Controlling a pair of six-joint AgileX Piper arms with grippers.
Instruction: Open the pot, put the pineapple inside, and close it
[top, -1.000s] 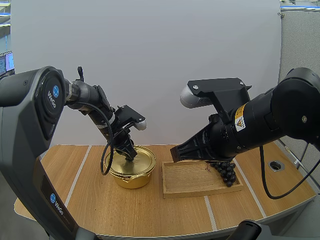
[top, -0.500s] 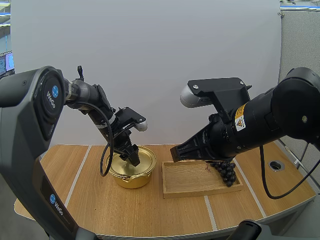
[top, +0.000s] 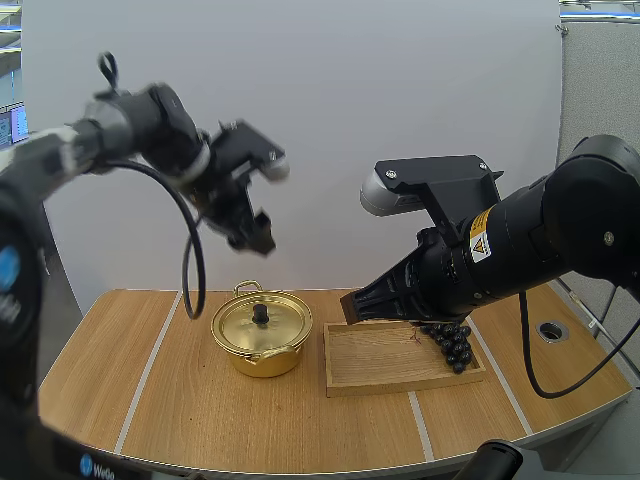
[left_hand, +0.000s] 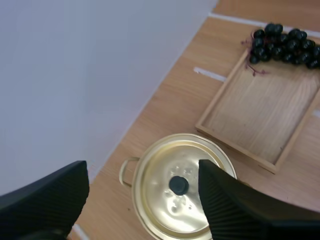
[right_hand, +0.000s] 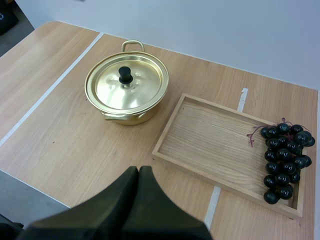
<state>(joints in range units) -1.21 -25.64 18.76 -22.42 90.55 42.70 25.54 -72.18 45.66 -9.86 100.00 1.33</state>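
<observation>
Two grippers are hanging clear of the table. Left gripper (top: 255, 232) is spread open, high above the pot (top: 262, 340). The lid (top: 262, 322) is sitting on, its knob below between the fingers, and the gripper is rising away from it. Right gripper (right_hand: 139, 175) is hanging clenched and empty near the tray (top: 380, 375). Fruit there is a bunch of grapes (top: 452, 345), lying at the tray's right end, nearer the right arm.

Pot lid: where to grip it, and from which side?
Take the black knob at the centre of the lid, coming straight down from above. The lid is a shallow dome seated on the pot with its edge against the rim, so there is little to pinch there, while the knob stands upright and clear. The left gripper is open above the pot, so it looks best placed.
</observation>
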